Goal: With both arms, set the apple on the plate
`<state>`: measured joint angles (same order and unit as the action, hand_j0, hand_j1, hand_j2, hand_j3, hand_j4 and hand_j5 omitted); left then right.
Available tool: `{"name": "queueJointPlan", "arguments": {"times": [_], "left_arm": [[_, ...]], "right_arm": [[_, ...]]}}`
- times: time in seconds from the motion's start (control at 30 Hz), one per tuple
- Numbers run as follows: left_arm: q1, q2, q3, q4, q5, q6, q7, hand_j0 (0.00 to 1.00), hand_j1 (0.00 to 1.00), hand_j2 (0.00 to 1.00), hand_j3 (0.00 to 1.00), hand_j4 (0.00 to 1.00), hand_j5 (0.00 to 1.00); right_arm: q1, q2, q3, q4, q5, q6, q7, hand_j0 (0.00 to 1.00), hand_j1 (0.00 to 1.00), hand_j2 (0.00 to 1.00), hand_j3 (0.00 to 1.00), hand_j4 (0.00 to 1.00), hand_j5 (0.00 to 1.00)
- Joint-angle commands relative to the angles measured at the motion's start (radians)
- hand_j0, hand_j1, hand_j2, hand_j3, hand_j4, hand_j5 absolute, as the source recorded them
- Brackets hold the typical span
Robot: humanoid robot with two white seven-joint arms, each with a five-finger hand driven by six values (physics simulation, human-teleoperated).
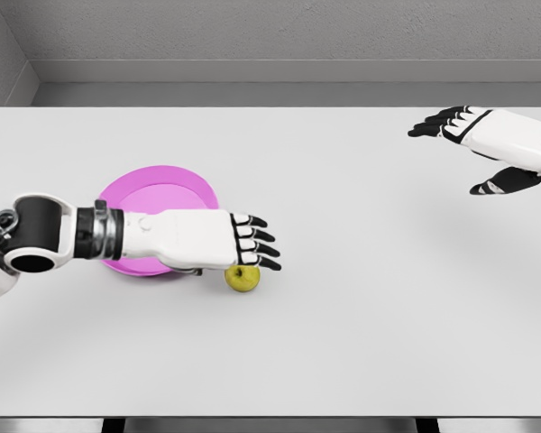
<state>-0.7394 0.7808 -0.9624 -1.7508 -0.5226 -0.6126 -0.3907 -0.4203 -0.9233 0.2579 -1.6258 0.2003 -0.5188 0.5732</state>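
A small yellow-green apple point(243, 279) rests on the white table just right of the pink plate point(162, 194). My left hand point(252, 242) reaches over the plate's front part and hovers right above the apple, its black fingers extended flat and holding nothing. Part of the apple is hidden under those fingers. My right hand point(473, 149) hangs above the far right of the table, well away from the apple, with fingers spread and thumb down.
The white table point(361, 325) runs to a grey back wall. Its front edge lies near the bottom of the picture.
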Motion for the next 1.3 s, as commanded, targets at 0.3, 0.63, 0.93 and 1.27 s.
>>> {"name": "queueJointPlan", "arguments": {"times": [0.3, 0.63, 0.93, 1.27], "left_arm": [[-0.043, -0.049, -0.084, 0.019, -0.04, 0.002, -0.014, 1.0, 1.0, 1.0, 1.0, 1.0, 1.0], [-0.092, -0.071, -0.136, 0.04, -0.116, 0.002, -0.056, 1.0, 1.0, 1.0, 1.0, 1.0, 1.0], [-0.121, -0.09, -0.17, 0.065, -0.152, 0.002, -0.057, 1.0, 1.0, 1.0, 1.0, 1.0, 1.0], [-0.14, -0.087, -0.185, 0.066, -0.172, 0.002, -0.057, 0.88, 0.88, 0.88, 0.88, 0.88, 0.88]], "right_arm": [[-0.002, 0.003, -0.003, 0.001, -0.005, 0.002, -0.001, 1.0, 1.0, 1.0, 1.0, 1.0, 1.0], [-0.006, 0.015, -0.006, 0.001, -0.005, 0.002, -0.001, 1.0, 1.0, 1.0, 1.0, 1.0, 1.0], [-0.006, 0.015, -0.003, 0.003, -0.005, 0.002, -0.001, 1.0, 1.0, 1.0, 1.0, 1.0, 1.0], [-0.006, 0.015, 0.0, 0.001, -0.005, 0.002, -0.001, 1.0, 1.0, 1.0, 1.0, 1.0, 1.0]]}}
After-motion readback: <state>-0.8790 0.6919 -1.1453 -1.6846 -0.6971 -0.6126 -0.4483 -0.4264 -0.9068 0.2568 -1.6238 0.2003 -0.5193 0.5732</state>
